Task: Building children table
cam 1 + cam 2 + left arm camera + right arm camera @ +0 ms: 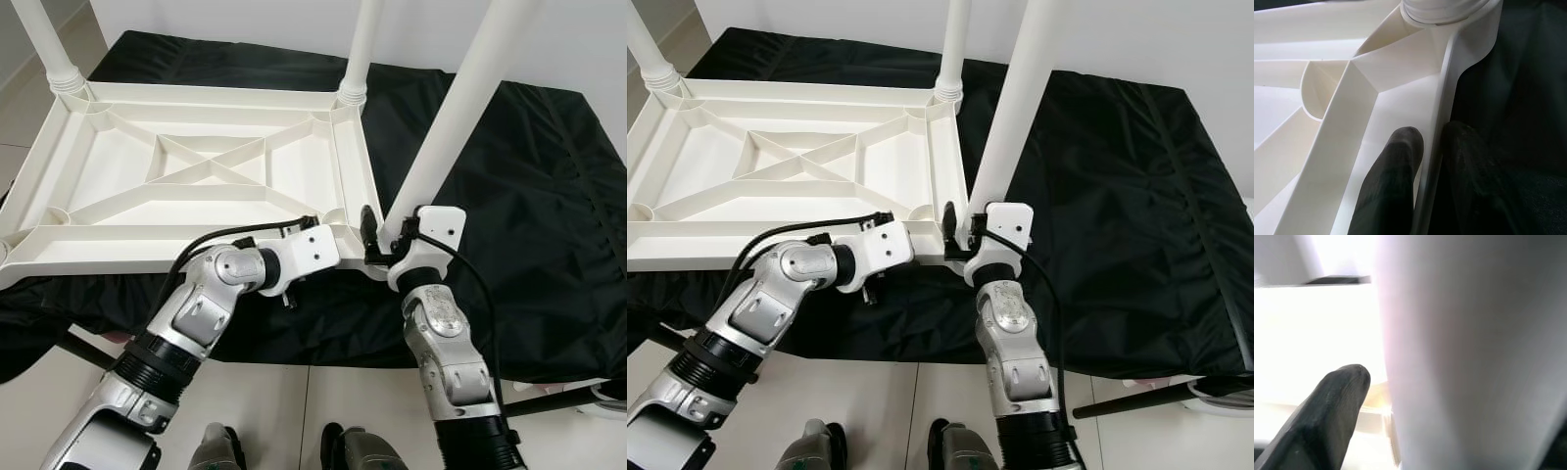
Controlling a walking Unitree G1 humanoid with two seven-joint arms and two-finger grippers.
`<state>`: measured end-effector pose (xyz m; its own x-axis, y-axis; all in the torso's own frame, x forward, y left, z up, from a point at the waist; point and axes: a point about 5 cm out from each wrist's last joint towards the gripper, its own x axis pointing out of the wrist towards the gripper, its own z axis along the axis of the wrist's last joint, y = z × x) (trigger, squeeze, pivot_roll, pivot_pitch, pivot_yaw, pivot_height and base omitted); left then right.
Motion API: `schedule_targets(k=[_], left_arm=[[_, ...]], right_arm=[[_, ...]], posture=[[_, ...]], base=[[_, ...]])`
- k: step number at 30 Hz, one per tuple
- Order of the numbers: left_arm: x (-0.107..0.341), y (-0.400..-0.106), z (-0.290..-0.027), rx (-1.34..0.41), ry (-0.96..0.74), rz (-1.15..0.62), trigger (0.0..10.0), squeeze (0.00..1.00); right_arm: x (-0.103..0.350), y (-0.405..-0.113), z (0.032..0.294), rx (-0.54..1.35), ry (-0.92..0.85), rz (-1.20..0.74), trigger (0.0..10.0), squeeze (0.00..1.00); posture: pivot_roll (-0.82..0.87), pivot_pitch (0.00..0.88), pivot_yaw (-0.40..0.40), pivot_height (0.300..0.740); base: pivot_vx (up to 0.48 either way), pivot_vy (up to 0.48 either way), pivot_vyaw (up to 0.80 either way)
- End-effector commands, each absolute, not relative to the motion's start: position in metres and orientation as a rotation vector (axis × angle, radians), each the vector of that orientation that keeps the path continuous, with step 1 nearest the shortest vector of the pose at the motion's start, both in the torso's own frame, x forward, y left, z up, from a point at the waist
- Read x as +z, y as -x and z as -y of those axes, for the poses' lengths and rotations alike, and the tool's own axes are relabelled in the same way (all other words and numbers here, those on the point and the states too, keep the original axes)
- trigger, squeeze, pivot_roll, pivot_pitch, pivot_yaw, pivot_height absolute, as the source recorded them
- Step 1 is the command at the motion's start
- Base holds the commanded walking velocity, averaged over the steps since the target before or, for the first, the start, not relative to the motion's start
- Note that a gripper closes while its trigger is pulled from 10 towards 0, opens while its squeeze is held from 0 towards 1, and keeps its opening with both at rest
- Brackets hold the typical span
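A white plastic table top (147, 250) lies upside down on black cloth, its ribbed underside facing up. Two white legs (361, 49) stand in the far corners. A third leg (451, 117) rises, slightly tilted, from the near right corner. My right gripper (380, 243) is open at this leg's base; in the right wrist view one black finger (1337, 396) lies beside the leg (1464, 357). My left gripper (1432, 134) is shut on the table top's near rim (1442, 98) close to that corner, one finger inside the rim and one outside.
The black cloth (529, 196) covers a low platform that extends well to the right of the table top. Pale tiled floor (294, 401) lies below its near edge. A dark rod (558, 399) sticks out at the lower right. An open round socket (54, 213) sits at the near left corner.
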<state>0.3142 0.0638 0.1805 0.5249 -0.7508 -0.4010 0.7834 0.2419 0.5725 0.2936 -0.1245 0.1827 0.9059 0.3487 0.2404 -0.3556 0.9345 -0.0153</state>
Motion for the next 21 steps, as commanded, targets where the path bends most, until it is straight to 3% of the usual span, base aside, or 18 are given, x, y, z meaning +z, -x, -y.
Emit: schedule_targets(k=[1, 21], left_arm=[[0.192, -0.312, -0.059, -1.028, -0.831, 0.04, 10.0, 0.0], [0.194, -0.313, -0.06, -1.032, -0.832, 0.041, 10.0, 0.0]], right_arm=[[0.179, -0.294, 0.138, 0.434, -0.04, 0.234, 10.0, 0.0], [0.194, -0.317, 0.182, 0.808, 0.036, 0.167, 10.0, 0.0]], posture=[[-0.03, 0.146, -0.077, 0.74], [-0.03, 0.155, -0.053, 0.74]], base=[[0.0, 0.0, 0.0], [0.0, 0.0, 0.0]])
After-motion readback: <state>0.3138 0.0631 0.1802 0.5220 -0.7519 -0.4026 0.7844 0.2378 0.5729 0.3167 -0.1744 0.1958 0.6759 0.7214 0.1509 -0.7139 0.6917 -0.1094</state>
